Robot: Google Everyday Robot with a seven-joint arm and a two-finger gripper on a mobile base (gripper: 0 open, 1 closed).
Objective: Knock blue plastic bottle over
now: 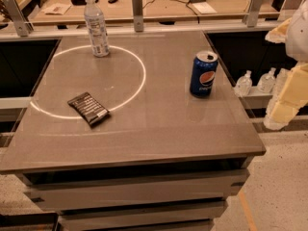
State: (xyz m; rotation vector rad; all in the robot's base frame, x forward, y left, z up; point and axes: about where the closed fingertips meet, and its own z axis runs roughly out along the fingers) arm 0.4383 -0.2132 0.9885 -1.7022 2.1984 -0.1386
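Note:
The blue plastic bottle [96, 27] is a tall clear water bottle with a white cap and a white label. It stands upright at the far left of the grey table [144, 134], on the rim of a white light ring. My gripper [278, 113] hangs at the right edge of the view, off the table's right side at the end of a cream and white arm. It is far from the bottle, right of a Pepsi can, and touches nothing.
A blue Pepsi can [203, 74] stands upright at the table's right. A black snack packet [88, 109] lies flat at the front left. Small clear pump bottles [244, 84] sit on a ledge to the right. A metal rail with posts [137, 11] runs behind the table.

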